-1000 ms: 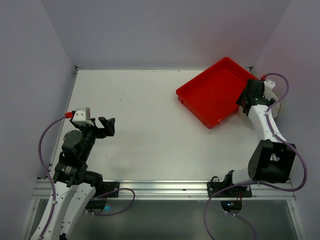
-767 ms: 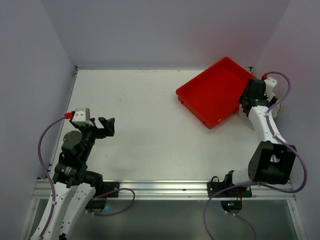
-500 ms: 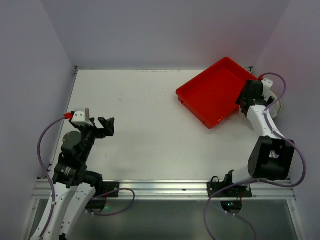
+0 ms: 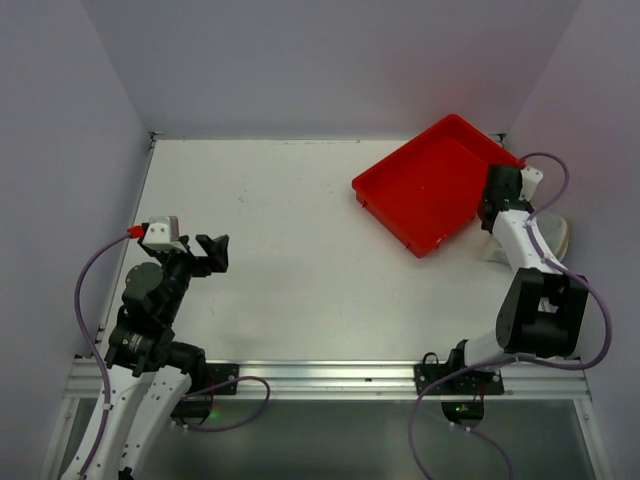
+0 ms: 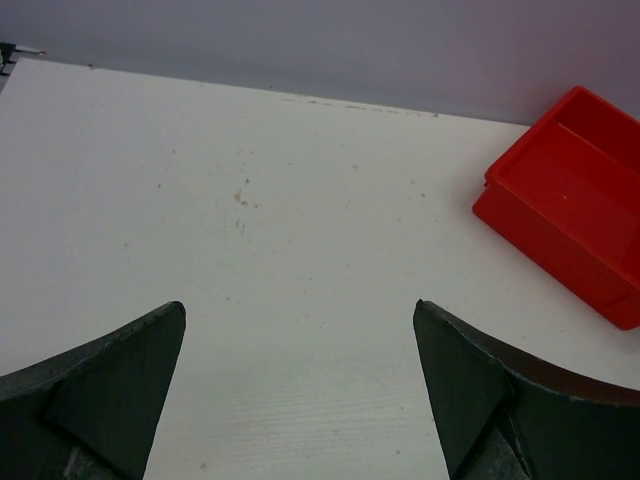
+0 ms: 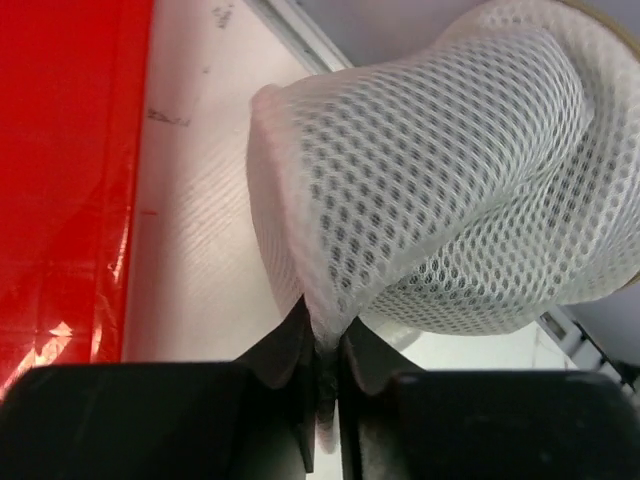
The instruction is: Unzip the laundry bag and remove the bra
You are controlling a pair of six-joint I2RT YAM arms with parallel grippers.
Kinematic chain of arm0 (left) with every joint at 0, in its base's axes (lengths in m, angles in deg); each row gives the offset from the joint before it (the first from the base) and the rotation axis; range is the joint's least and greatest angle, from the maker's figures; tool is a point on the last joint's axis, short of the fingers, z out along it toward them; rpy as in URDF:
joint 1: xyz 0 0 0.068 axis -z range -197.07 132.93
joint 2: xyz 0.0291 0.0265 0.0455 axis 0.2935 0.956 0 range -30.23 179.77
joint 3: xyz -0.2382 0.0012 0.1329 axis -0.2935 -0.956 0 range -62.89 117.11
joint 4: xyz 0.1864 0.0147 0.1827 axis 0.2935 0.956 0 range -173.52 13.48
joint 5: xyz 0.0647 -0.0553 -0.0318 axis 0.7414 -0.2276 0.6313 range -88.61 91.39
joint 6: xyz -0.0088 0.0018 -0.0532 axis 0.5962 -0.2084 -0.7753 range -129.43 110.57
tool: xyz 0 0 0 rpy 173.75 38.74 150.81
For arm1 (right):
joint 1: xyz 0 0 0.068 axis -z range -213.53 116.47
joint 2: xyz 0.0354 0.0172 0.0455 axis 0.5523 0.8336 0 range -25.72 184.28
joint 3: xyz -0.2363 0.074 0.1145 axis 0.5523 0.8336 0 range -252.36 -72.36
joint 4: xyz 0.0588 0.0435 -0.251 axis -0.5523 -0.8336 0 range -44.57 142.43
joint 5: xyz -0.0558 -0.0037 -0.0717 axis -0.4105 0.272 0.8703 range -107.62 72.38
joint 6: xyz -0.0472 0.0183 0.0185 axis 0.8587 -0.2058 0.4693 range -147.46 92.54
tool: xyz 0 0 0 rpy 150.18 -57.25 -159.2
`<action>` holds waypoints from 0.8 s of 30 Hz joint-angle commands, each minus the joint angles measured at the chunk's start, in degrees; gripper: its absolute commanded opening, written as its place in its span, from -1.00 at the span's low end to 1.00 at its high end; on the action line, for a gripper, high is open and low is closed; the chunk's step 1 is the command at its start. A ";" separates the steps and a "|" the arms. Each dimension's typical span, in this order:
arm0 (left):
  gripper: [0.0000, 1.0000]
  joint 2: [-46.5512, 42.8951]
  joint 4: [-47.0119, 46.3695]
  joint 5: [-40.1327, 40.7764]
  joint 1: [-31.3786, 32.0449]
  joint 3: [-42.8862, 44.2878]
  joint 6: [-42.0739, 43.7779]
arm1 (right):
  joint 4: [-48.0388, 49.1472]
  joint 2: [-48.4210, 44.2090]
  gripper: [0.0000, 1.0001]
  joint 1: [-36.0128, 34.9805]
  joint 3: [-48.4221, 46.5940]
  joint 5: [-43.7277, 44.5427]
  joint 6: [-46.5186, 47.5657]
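The laundry bag (image 6: 450,170), a white mesh bag, lies on its side at the table's right edge (image 4: 556,236), past the red tray. My right gripper (image 6: 322,345) is shut on a pinched fold of its mesh at the near side, beside the tray's right corner (image 4: 494,220). The mesh is drawn to a point between the jaws. No zip shows, and the bra is hidden. My left gripper (image 4: 212,250) stands open over bare table at the left, far from the bag, with nothing between its fingers (image 5: 300,305).
The red tray (image 4: 430,190) sits empty at the back right, skewed, its long side just left of my right gripper (image 6: 60,150); the left wrist view shows it (image 5: 570,200) too. Walls close the table on the left, back and right. The table's right edge is right behind the bag.
My right gripper has gone from open to shut, pinching the bag's mesh, and its wrist has lowered slightly. The left arm has not moved.
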State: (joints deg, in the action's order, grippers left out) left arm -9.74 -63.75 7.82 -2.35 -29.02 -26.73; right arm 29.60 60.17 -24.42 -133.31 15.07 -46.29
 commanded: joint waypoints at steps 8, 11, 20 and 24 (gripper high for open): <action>1.00 0.51 -2.81 1.03 0.31 0.41 1.30 | -11.96 -15.21 -1.00 -17.43 -8.75 17.49 0.19; 1.00 1.13 -2.28 1.91 0.31 0.59 1.13 | -15.31 -18.73 -1.00 -29.46 -10.41 19.69 0.11; 1.00 3.24 -1.05 2.00 -1.36 0.94 -0.45 | -7.50 -11.13 -1.00 -62.44 -12.70 21.88 12.58; 1.00 4.82 1.05 3.84 -2.59 1.11 -1.95 | -5.04 0.57 -1.00 -70.95 -13.58 24.79 13.29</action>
State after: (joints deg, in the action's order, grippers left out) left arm -6.13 -63.03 9.24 -3.99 -29.02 -27.28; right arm 21.27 53.92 -91.00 -145.65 34.72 -36.43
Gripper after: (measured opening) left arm 0.997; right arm 0.066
